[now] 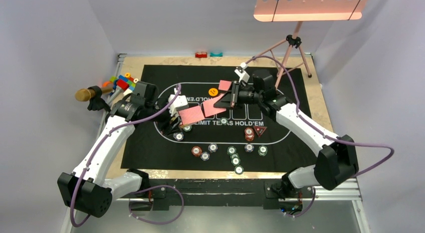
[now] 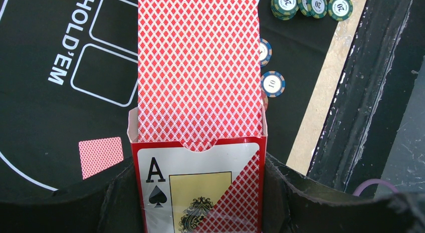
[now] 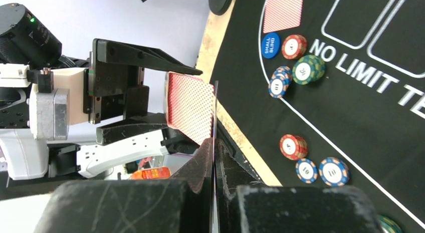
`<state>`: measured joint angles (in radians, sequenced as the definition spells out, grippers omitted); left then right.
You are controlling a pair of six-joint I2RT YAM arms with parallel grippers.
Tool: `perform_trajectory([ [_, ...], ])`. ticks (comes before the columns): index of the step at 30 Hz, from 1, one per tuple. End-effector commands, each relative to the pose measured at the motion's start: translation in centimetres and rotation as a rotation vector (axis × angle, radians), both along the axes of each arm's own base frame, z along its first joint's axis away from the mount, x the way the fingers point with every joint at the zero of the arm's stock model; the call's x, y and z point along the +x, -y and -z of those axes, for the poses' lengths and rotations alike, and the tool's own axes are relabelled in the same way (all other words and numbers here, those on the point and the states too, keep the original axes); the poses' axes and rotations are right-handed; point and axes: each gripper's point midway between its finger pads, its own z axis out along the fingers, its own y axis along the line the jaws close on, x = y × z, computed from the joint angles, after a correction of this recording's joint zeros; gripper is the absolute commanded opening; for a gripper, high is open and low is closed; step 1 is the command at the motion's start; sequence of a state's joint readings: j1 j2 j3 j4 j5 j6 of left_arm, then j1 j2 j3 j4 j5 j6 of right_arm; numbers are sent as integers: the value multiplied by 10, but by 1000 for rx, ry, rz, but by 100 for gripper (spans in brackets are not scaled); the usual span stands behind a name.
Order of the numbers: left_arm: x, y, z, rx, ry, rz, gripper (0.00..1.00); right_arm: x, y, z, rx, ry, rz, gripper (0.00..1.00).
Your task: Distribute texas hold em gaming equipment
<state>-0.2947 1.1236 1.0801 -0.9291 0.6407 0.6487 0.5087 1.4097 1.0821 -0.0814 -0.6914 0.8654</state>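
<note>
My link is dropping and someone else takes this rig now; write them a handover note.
Left end effector: shut on the card box, cards sticking out of its open end.
Right end effector: shut on a held card close to that box.
Done: one dealt card face down on the mat; chips scattered along its near side.
To do: deal more cards, share out chips.

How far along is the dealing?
Done: one dealt card lies face down on the mat, chips sit along its near edge. In hand: left gripper holds the card box, right gripper pinches another card at its opening. Left: the rest of the deck.
</note>
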Motion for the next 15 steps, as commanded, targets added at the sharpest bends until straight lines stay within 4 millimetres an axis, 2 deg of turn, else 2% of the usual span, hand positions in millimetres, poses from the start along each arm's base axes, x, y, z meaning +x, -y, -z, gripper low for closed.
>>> perform_trajectory([
  [1,5,7,-21,-54,74,27,0,0,26,1,-19,20,35,0],
  [4,4,8,-22,-66,69,30,0,10,55,21,-70,1,115,0],
  [8,2,11,-23,-86,56,33,0,17,92,77,-165,-87,223,0],
  [12,2,12,-23,-91,54,32,0,15,108,126,-273,-144,285,0],
  [15,2,12,-23,-88,55,32,0,12,113,152,-309,-181,302,0],
])
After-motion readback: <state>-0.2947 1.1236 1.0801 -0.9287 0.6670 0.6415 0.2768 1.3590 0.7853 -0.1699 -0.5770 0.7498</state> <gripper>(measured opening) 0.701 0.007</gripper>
